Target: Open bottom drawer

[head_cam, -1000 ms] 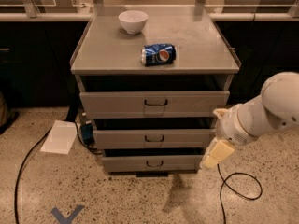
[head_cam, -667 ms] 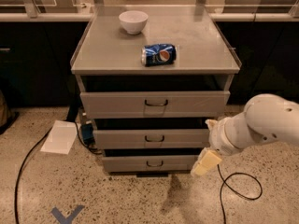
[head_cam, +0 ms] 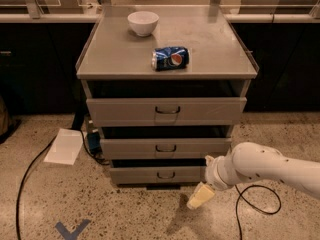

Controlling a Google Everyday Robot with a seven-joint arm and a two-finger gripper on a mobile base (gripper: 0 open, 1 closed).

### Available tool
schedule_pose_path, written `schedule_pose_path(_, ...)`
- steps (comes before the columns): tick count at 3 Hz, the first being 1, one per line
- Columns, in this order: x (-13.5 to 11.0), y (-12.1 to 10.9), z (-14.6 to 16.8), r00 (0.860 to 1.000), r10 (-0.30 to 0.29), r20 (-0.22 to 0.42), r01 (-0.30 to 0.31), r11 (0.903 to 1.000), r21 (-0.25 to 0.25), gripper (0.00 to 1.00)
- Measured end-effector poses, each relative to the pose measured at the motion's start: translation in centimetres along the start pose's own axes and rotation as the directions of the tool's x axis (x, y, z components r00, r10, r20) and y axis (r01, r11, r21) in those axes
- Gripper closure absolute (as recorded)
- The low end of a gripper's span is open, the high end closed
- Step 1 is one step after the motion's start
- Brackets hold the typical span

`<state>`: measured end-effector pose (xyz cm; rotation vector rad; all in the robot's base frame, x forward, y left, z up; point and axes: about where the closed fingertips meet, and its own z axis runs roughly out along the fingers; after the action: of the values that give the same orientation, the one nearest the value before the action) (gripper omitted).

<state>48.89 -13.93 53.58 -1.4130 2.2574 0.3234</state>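
- Task object: the bottom drawer point(head_cam: 150, 175), the lowest and narrowest of three grey metal drawer fronts, sits just above the speckled floor point(head_cam: 125, 209). Its small dark loop handle point(head_cam: 165, 174) lies at the centre of the panel. The front appears to be pushed in, with no tray showing.
- End effector: the cream-coloured gripper point(head_cam: 200, 196) hangs low, near the drawer's right lower corner. It is below and to the right of the handle and apart from it, with the tip angled down and to the left towards the floor. It is open.
- Arm: the white rounded robot arm point(head_cam: 260, 166) enters from the right edge at about drawer height.
- Step in hand, as judged: the approach to the handle. No grasp is made and the drawer is not yet drawn out.
- Next move, as judged: raise the gripper slightly and carry it left to the loop, then close around the loop and pull straight outwards.
- Above: the grey middle drawer front point(head_cam: 125, 148) and the tall, wide top drawer front point(head_cam: 125, 111) carry similar handles. These are the likeliest cause of a mistaken grasp.
- On the cabinet top point(head_cam: 210, 39): a white bowl point(head_cam: 143, 22) and a blue drinks can point(head_cam: 170, 58) lying on its side, apart from each other.
- On the floor: a white paper sheet point(head_cam: 64, 146) to the left and a black looped cable point(head_cam: 250, 199) beneath the arm. Neither crosses the drawer's path.
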Motion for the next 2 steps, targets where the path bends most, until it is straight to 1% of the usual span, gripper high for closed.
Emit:
schedule_pose_path(1,0.0,0.0,0.0,1.000,0.000,0.000,0.000,1.0000,0.000,0.00)
schedule_pose_path(2,1.0,-0.2,1.5,0.998,0.036,0.056,-0.036,0.9993,0.008,0.00)
